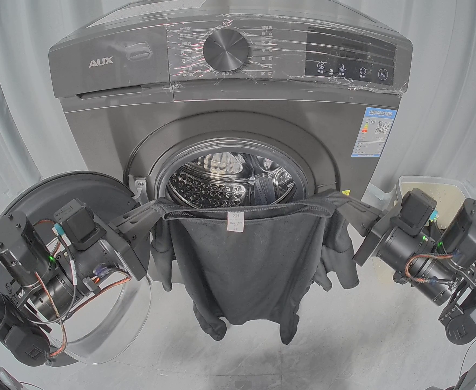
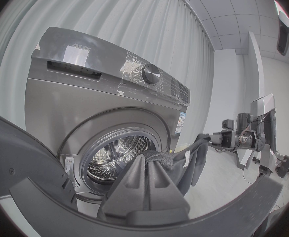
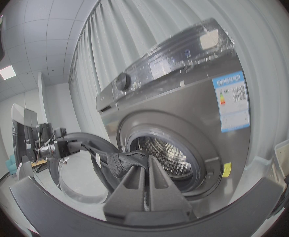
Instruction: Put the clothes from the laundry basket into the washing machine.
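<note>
Dark garment (image 1: pixel 248 266) hanging before open washing machine (image 1: pixel 113 125) mouth, left pincer (image 1: pixel 147 213) and right pincer (image 1: pixel 350 204) each pinching its top edge, stretching it.

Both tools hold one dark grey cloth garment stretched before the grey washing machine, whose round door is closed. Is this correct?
Not fully: the round door is open, swung to the robot's left, as the head view shows. The rest stands: the left tool and right tool hold the dark grey cloth garment stretched before the grey washing machine.
</note>
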`<state>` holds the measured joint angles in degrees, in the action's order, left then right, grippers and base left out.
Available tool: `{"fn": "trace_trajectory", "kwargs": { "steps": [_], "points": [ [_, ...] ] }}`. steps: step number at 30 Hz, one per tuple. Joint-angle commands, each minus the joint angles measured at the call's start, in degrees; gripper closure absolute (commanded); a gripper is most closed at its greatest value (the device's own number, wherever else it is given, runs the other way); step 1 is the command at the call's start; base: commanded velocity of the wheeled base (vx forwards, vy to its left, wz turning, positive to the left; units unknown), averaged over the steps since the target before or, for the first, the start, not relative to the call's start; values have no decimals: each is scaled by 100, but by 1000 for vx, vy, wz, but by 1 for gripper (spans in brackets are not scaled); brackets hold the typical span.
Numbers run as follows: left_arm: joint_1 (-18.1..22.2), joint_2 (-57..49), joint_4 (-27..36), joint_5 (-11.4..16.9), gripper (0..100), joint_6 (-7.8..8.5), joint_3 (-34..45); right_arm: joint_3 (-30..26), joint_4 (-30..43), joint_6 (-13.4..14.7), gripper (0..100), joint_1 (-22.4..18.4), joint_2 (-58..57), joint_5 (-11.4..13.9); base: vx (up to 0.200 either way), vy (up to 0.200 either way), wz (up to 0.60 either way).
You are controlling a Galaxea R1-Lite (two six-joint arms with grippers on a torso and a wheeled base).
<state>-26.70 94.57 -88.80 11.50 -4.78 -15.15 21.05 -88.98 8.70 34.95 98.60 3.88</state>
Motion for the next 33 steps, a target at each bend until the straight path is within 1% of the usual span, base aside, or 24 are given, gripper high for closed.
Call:
{"fn": "trace_trajectory", "kwargs": {
  "steps": [1, 5, 9, 12, 17, 19, 33],
  "points": [
    [7, -62, -6, 2, 100, 3, 39, 162, -5, 8, 100, -6, -201, -19, 0, 0, 0],
    [-46, -62, 3, -7, 100, 12, 39, 197, -5, 8, 100, -15, -201, -98, 0, 0, 0],
    [-37, -71, -6, -16, 100, -6, -5, 215, -5, 0, 100, -41, -209, -98, 0, 0, 0],
    [-29, -71, -6, -16, 100, -14, -23, 250, -5, 0, 100, -155, -209, -98, 0, 0, 0],
    [-72, -44, -6, -42, 100, 21, -49, 233, -5, 8, 100, -85, -183, -150, 0, 0, 0],
    [-55, -53, -6, -51, 100, -6, -93, 250, -5, 8, 100, -146, -201, -168, 0, 0, 0],
    [-20, -62, -6, -51, 100, -14, -128, 259, 3, 0, 100, -182, -227, -168, 0, 0, 0]
  ]
}}
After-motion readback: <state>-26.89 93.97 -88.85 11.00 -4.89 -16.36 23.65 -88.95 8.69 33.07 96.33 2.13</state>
